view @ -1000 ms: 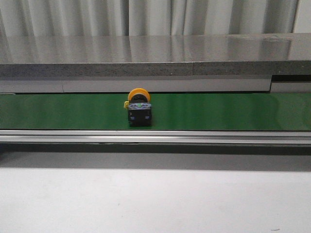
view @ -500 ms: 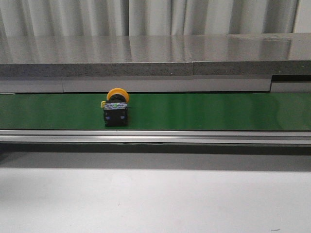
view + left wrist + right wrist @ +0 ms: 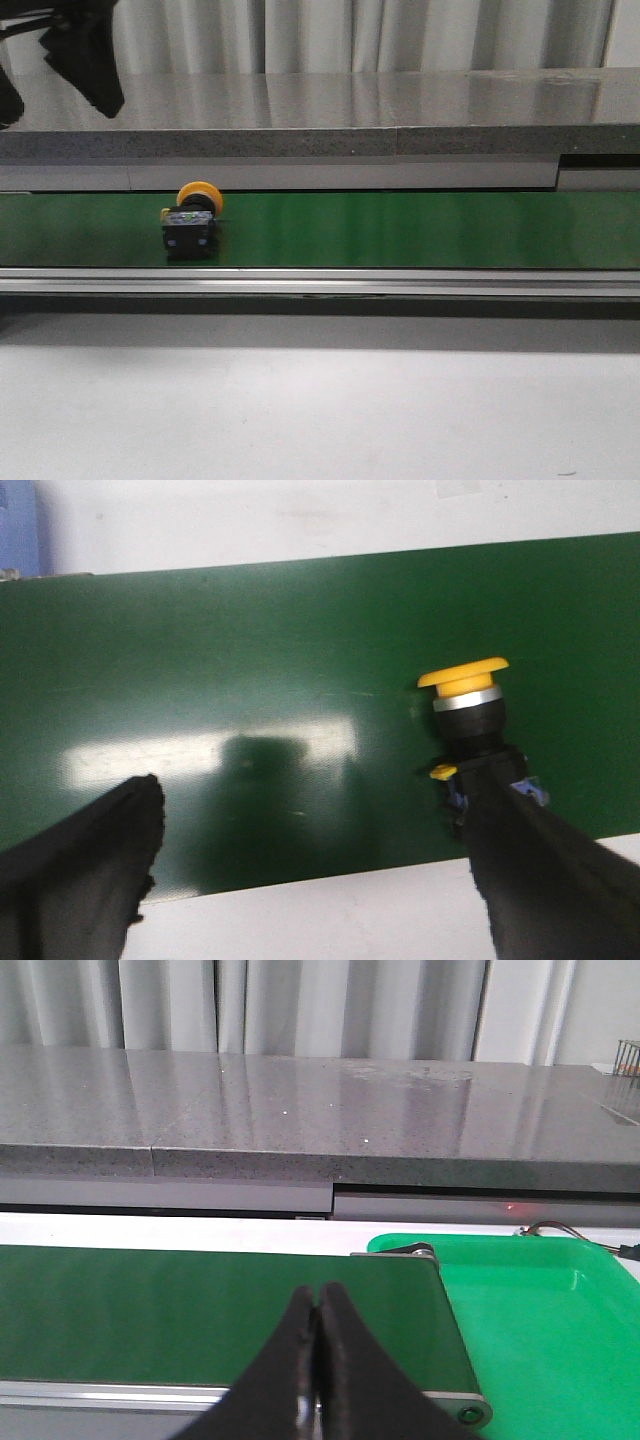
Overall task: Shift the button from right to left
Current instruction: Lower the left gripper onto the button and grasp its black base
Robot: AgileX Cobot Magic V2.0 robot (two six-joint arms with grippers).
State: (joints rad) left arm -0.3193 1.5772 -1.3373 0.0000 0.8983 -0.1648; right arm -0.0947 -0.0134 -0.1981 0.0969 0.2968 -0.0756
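The button (image 3: 190,220) stands on the conveyor belt (image 3: 420,230), towards the belt's left end and nearer its front edge than its rear edge. Behind the belt runs a long stone counter (image 3: 400,110), with curtains (image 3: 330,35) behind that. Before the belt lies the table (image 3: 320,410). The left gripper (image 3: 60,60) hangs above the belt's left end, near the button. A tray (image 3: 540,1310) sits just beside the belt's right end
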